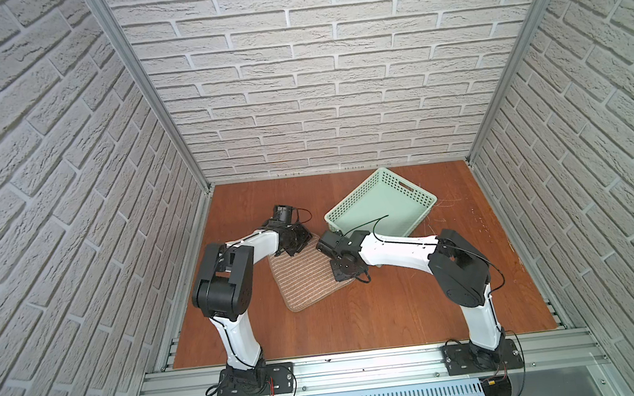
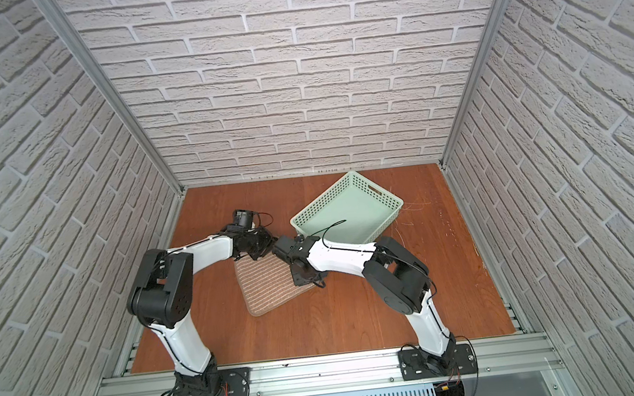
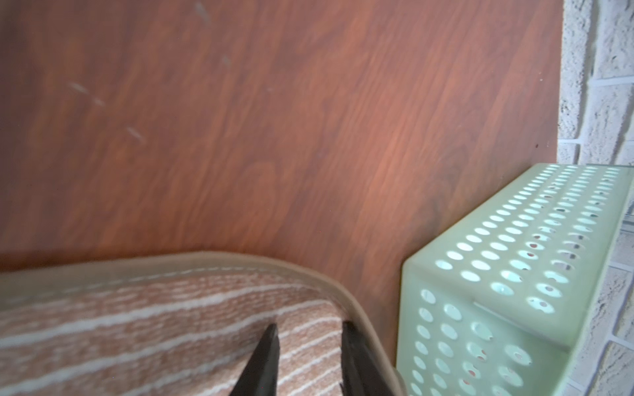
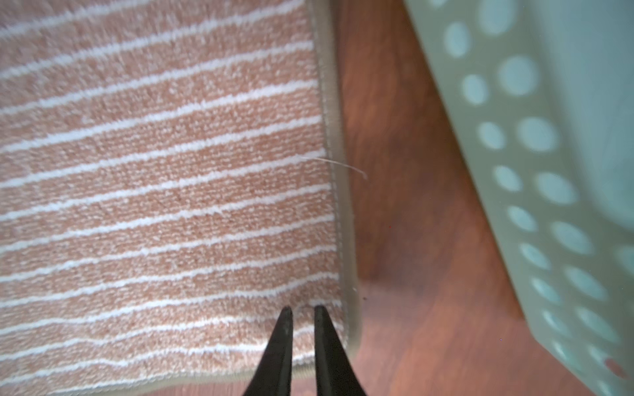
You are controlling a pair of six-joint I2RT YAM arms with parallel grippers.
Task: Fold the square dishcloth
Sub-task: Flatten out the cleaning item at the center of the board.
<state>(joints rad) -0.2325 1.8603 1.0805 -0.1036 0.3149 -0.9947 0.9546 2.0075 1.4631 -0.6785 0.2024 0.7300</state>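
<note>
Left wrist view: seeing left gripper [image 3: 310, 339] tips apart astride a rounded corner of the square dishcloth [image 3: 137, 325]; can't tell if pinched. Right wrist view: seeing right gripper [image 4: 303, 312] nearly closed, tips over cloth near its corner. In both top views, seeing cloth flat on wooden table [image 1: 361, 316], between arms, just beside mint-green perforated basket [image 1: 407, 186].

Both top views are bright and evenly lit from overhead, brick walls [image 1: 38, 157] bowing fisheye-style at the edges, but the wrist cams go mushy: basket [image 4: 514, 137] beside the right claw [image 4: 302, 310] is pure blur, square dishcloth [image 4: 171, 171] stripes just ahead of it look fairly crisp.
</note>
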